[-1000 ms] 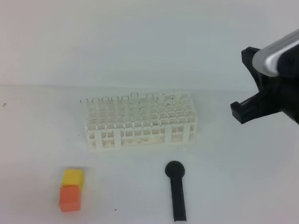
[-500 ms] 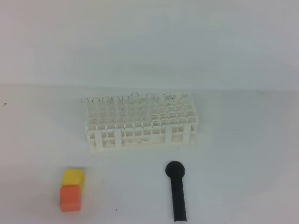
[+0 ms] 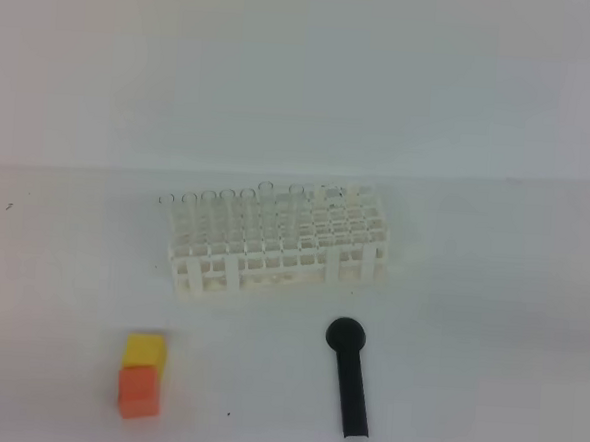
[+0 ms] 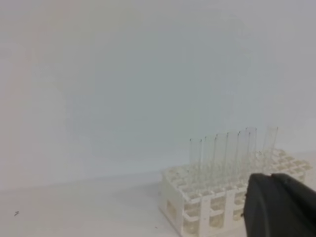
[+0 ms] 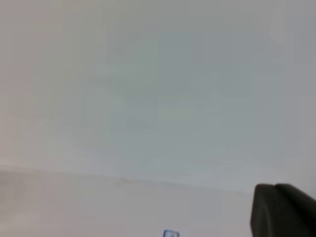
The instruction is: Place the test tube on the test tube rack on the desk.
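Exterior high, rack: the test tube rack [image 3: 279, 242] stands on the desk [image 3: 489, 323], mid-view, with a row of clear tubes upright along its far edge.
Exterior high, test tube: several test tubes stand in the back row; no loose tube can be made out on the white top.
Exterior high, other things: a black club [image 3: 349, 379] lies in front of the rack; a yellow block [image 3: 144, 350] sits touching an orange block [image 3: 137, 391] at front left.
Exterior high, arms: only the tip of the left gripper is in this view, at the lower left edge.
Left wrist, jaws: the left gripper [image 4: 279, 205] shows as a dark closed mass at lower right, holding nothing visible.
Left wrist, rack: it lies just ahead of the jaws, slightly to their left, tubes standing tall in the rear holes.
Right wrist, jaws: the right gripper [image 5: 281, 210] is a dark corner at lower right; shut, nothing between them.
Right wrist, rack: not in sight; only wall and bare desk lie ahead of the jaws.
Step in hand, judged: tubes seem seated, arms pulled clear.
Doing it well: keep both jaws high and away from the rack so no tube is knocked.
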Controlling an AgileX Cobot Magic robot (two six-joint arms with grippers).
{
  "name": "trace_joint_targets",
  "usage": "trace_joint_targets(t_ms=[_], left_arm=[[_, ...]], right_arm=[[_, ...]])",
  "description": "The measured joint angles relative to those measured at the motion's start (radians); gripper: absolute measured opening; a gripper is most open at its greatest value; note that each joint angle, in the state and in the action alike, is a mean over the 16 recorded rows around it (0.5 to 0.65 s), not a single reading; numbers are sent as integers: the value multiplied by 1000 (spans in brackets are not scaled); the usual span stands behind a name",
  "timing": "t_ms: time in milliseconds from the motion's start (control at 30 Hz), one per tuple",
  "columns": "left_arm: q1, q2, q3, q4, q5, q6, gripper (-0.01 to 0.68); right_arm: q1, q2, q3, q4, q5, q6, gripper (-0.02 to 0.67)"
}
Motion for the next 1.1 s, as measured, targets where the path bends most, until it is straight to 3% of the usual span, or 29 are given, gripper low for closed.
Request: trace_joint_targets(t_ms=[267, 433, 900, 1100], left_arm=[[0, 0, 0, 1, 0, 0, -1], [0, 0, 0, 1, 0, 0, -1], [0, 0, 0, 0, 0, 0, -1], [0, 1, -2, 7, 0, 0, -1]], right_arm=[[-40, -195, 183, 51, 21, 3, -1], [-41, -221, 210, -16, 33, 90, -1], [-41, -223, 283, -762, 45, 908, -1], [-43, -229, 337, -901, 39, 1073, -1]])
